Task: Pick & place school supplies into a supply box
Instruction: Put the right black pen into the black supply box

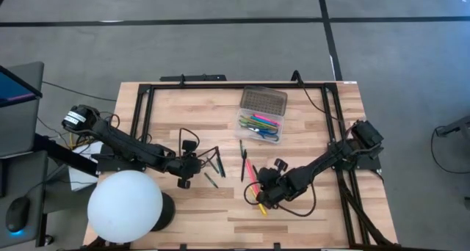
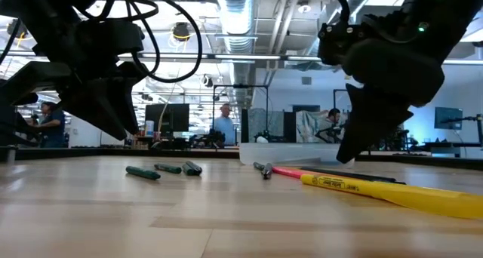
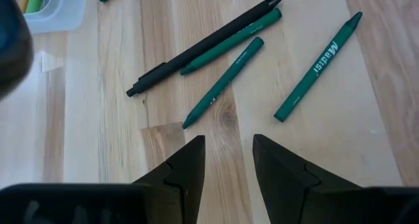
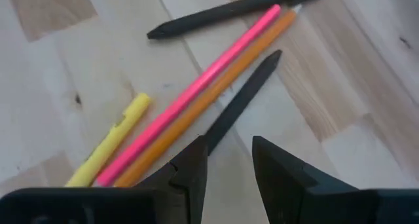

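Right pincer just above pink pencil

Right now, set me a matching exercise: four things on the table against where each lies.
Things:
1. supply box
2. yellow marker
3. green pens
4. white globe

Places:
A. ahead of the left pincer
B. table's near left corner
C. beside the pink pencil, by the right pincer
D. far side, open, holding supplies

Pairs: 1-D, 2-C, 3-A, 4-B
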### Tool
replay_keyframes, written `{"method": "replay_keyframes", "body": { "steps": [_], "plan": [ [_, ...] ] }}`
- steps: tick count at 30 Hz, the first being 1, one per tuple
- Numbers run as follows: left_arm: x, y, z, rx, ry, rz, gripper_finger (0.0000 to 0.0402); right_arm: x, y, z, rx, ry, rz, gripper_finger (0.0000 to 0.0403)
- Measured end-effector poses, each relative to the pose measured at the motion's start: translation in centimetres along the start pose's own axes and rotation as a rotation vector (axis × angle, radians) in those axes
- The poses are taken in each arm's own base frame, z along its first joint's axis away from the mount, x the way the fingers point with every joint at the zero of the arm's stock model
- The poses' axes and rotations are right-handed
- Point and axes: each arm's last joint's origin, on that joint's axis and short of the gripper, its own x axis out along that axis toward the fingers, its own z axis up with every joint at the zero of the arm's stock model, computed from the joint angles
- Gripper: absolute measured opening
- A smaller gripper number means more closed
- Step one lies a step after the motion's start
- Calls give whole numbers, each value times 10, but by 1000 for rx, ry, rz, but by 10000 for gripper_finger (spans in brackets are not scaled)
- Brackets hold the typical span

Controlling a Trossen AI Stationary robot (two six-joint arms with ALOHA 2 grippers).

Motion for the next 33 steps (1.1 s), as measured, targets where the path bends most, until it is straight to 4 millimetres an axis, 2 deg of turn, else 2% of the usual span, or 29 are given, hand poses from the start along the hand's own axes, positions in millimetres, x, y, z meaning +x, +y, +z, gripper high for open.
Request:
{"method": "replay_keyframes", "body": {
  "steps": [4, 14, 21, 28, 33],
  "plan": [
    [0, 0, 0, 3, 0, -1, 124, 1, 0, 0, 22, 1, 2, 112],
    [0, 0, 0, 2, 0, -2, 124, 18, 2, -2, 36, 58, 11, 112],
    [0, 0, 0, 3, 0, -2, 124, 19, -2, -3, 29, 102, -2, 109],
    [0, 0, 0, 3, 0, -2, 124, 15, -12, -11, 4, 240, -64, 69],
    [0, 0, 0, 4, 0, -1, 124, 14, -13, -14, -40, 309, -42, 30]
  ]
}}
